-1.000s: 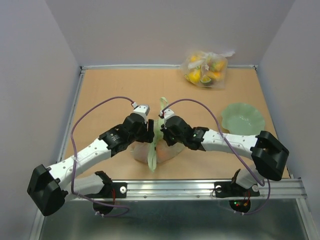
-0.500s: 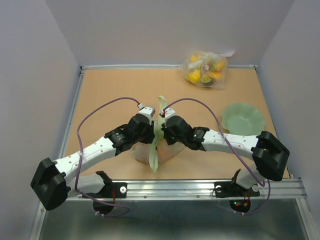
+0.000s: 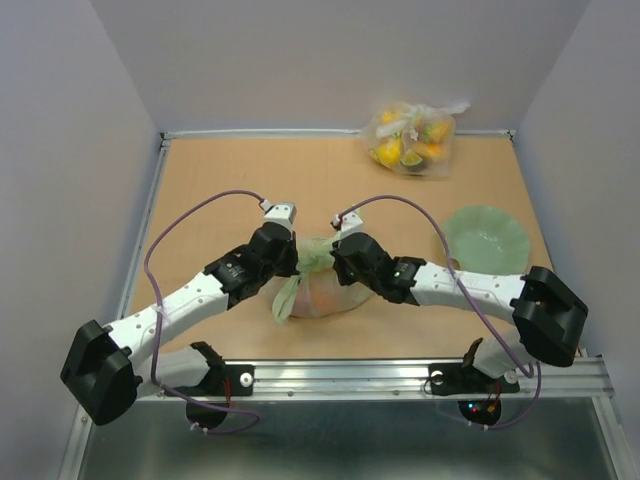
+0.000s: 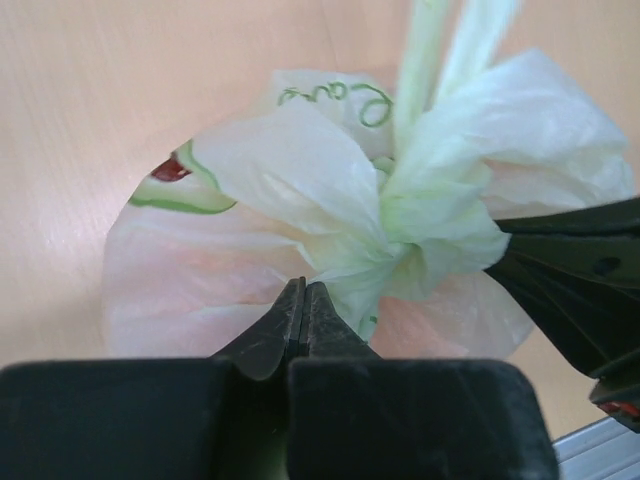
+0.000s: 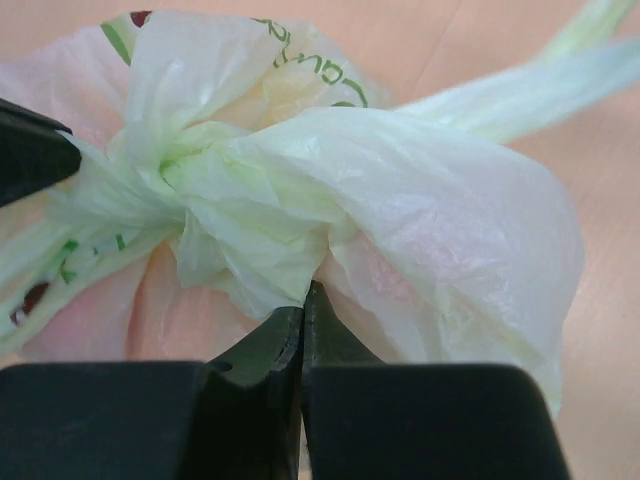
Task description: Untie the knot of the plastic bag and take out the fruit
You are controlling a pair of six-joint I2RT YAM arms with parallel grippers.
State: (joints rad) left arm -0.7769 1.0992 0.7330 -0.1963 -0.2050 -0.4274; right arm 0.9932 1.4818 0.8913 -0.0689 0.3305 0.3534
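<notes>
Both claws meet over the plastic bag [image 3: 345, 297], one on either side of the knot [image 4: 425, 235], which lies between their tips. That placing suits a pull in opposite directions to work the tie loose.

- Left claw [image 4: 303, 292]: jaws pressed flat together, tips against the film at the knot's base. The knot is just beyond them and off to the right.
- Right claw [image 5: 303, 300]: jaws likewise closed, tips tucked under a puffed fold. The knot is ahead and to the left.
- Whether either claw has nipped film between its tips I cannot tell (film this thin would hardly part the jaws).

The overhead view gives the layout: the bag sits on the worktop [image 3: 220, 180] beneath both claws, with a loose handle tail trailing out under the left one. The fruit [image 3: 318, 290] shows only as an orange blush through the film. The wrist views alone show the twist of the tie and the closed tips.
</notes>
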